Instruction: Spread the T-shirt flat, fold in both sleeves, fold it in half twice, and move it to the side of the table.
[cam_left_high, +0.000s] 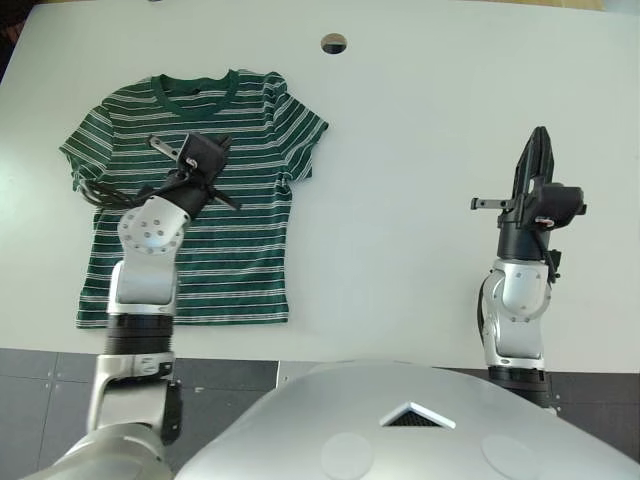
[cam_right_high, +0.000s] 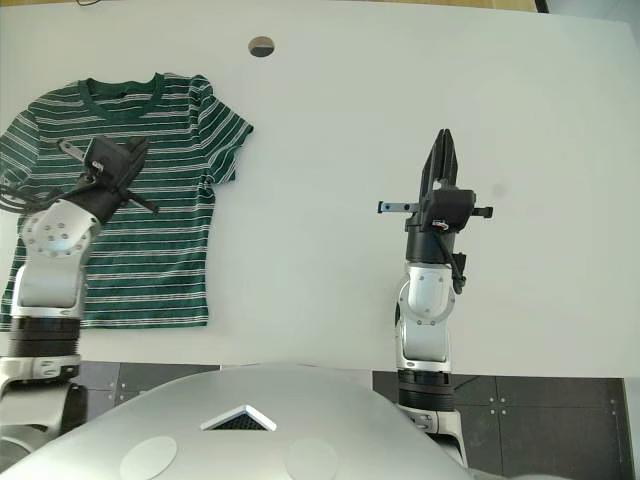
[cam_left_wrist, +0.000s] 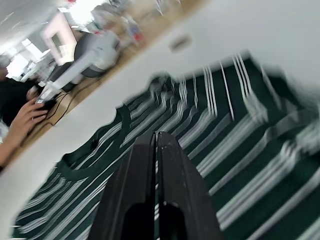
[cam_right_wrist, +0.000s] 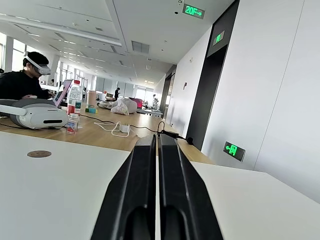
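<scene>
Jaws of my left gripper (cam_left_wrist: 156, 136) are pressed together with no gap, and they have hold of nothing that I can see. It hangs over the chest of the T-shirt (cam_left_high: 245, 130), a little to my side of the collar. The tips do not touch the fabric. The T-shirt is dark green with thin white stripes. It lies spread flat, front up, with the collar pointing away from me and the hem toward me. Both short sleeves are out to the sides, unfolded. My right gripper (cam_right_high: 443, 140) is well apart from the T-shirt, off past its right sleeve, over bare white table (cam_left_high: 420, 110). Its jaws are closed tight on nothing and point away from me. Beyond the T-shirt's right shoulder, near it, a small round hole (cam_left_high: 334, 43) sits in the tabletop.
</scene>
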